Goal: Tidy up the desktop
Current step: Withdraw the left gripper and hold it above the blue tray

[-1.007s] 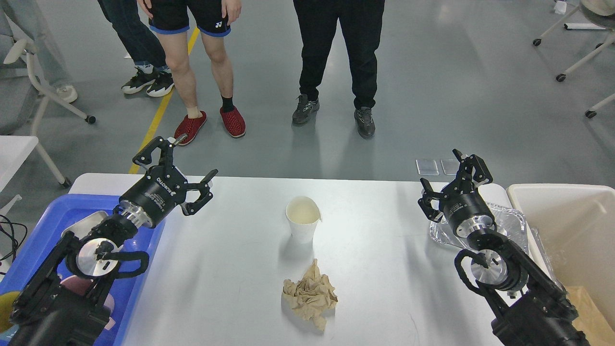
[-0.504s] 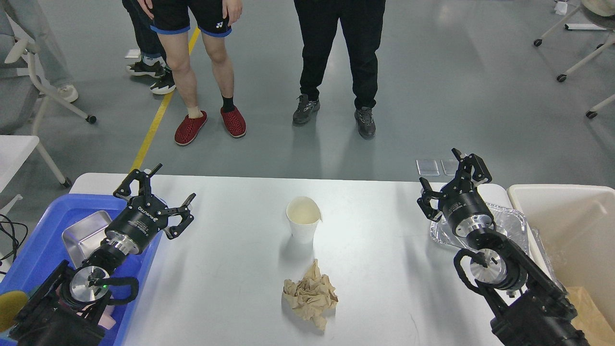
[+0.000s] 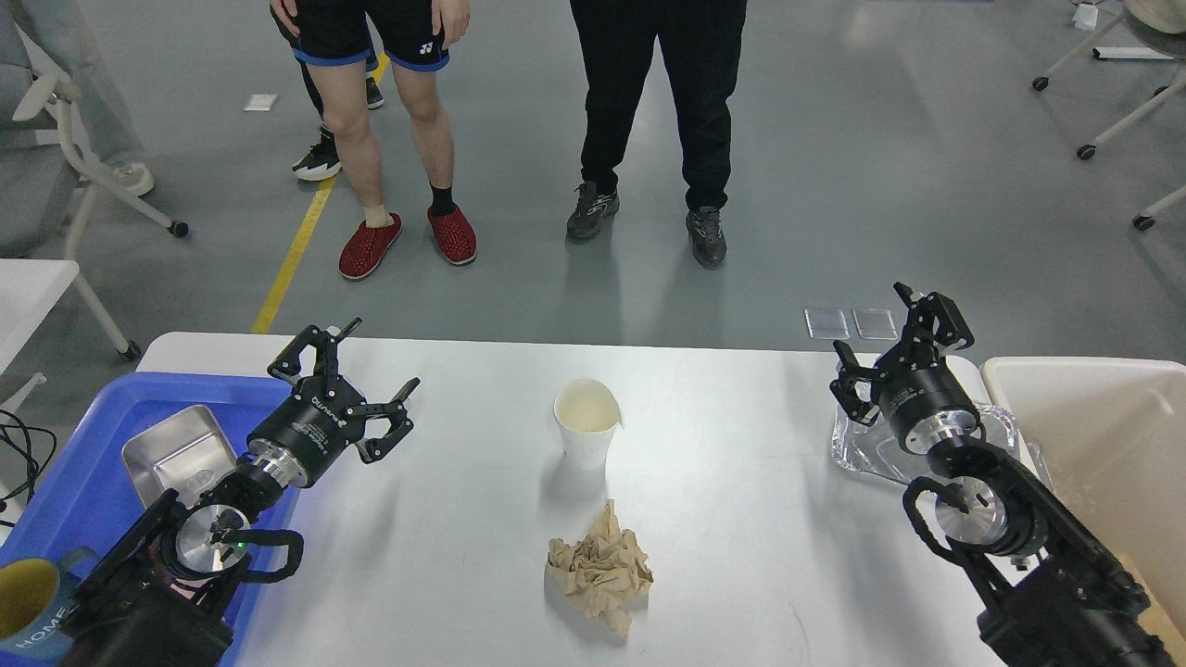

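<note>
1. Far left, a blue tray (image 3: 65,463) holds a steel pan (image 3: 176,452) and, at its near corner, a mug (image 3: 28,616). Judged from how they lie, these look already sorted.
2. The left gripper (image 3: 357,389) hangs over the desk's left edge beside the tray, fingers spread wide with nothing between them. Against the frame half a second ago it sits a little farther right and farther from me, and the pan shows more fully.
3. The desk (image 3: 741,519) fills the near middle of the view, between tray and bin. A paper cup (image 3: 586,428) stands upright at its centre; a crumpled brown paper (image 3: 599,570) lies just near of it, apart from the cup. Neither has moved across the frames, so both look still to be cleared.
4. The right gripper (image 3: 894,357) hovers at the desk's far right over a clear plastic tray (image 3: 857,445), fingers wide open and empty. It has shifted slightly right since the earlier frames.
5. Far right, a cream bin (image 3: 1093,435) sits against the desk edge, the likely place for the cup, paper and plastic tray. The task seems partway done.
</note>
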Action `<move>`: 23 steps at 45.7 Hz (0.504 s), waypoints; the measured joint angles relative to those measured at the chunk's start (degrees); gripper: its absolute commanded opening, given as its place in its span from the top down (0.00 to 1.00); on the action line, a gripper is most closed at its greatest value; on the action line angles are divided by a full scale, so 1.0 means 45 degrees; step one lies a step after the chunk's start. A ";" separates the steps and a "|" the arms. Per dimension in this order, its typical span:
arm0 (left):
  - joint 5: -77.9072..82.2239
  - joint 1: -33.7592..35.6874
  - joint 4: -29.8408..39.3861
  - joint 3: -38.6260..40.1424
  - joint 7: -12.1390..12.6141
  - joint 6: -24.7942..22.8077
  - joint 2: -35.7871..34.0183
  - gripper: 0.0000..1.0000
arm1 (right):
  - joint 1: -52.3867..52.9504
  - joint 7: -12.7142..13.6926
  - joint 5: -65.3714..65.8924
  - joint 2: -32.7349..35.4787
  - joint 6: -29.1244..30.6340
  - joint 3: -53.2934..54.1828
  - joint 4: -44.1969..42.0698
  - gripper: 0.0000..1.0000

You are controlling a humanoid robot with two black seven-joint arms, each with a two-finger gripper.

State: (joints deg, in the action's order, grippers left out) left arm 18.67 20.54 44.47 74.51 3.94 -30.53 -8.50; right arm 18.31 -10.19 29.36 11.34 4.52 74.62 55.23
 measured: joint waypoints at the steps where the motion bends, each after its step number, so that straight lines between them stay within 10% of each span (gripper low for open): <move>1: -0.0029 0.0000 0.0000 0.0007 -0.0004 -0.0005 0.0008 0.03 | -0.0002 0.0024 -0.0012 0.0177 -0.0009 -0.0121 0.0050 0.00; 23: -0.0164 0.0085 0.0021 -0.0014 -0.0049 0.0193 0.0443 0.03 | 0.0043 0.1124 -0.1127 0.9732 0.0225 -0.5959 0.4750 0.00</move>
State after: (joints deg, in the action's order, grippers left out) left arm 17.93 20.92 44.57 74.45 3.72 -29.66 -6.50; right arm 18.51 -5.13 24.29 55.13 5.53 47.80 76.61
